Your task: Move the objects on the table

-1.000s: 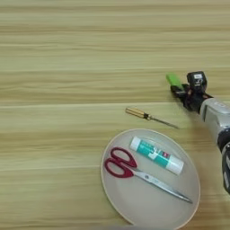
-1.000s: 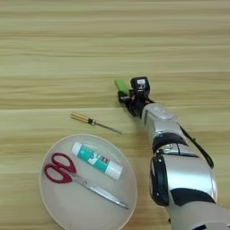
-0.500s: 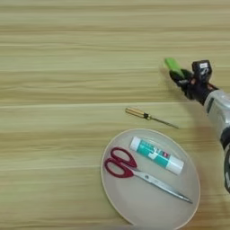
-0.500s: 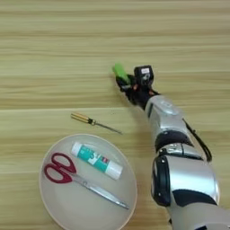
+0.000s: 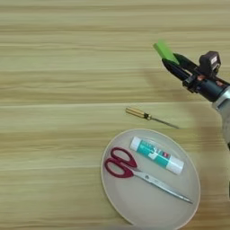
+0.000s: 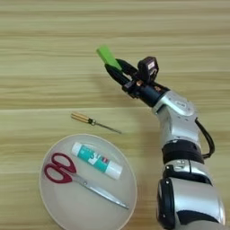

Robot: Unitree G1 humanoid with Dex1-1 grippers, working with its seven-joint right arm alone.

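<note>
A green block [image 6: 107, 56] is gripped between the two black fingers of the right end effector [image 6: 115, 67], which is closed on the block's lower end. The block is tilted, its free end pointing up and to the left in the picture, and a faint shadow is cast on the bench [image 5: 54, 90] below and beside it. The silver forearm [image 6: 177, 117] is seen most fully in the right eye view, entering from the bottom edge and reaching up and left.

Nearer the robot, a screwdriver [image 5: 150, 117] is laid flat on the bare wood, its amber handle to the left and its thin shaft running right and slightly down. It is just beyond the rim of the plate [image 5: 134, 206] and not touching it. On the plate, the scissors [image 5: 137, 173] are laid with the red handles to the left and the blades pointing down to the right. The glue stick [image 5: 156, 155] is laid beside them, on the far side, roughly parallel to the blades.
</note>
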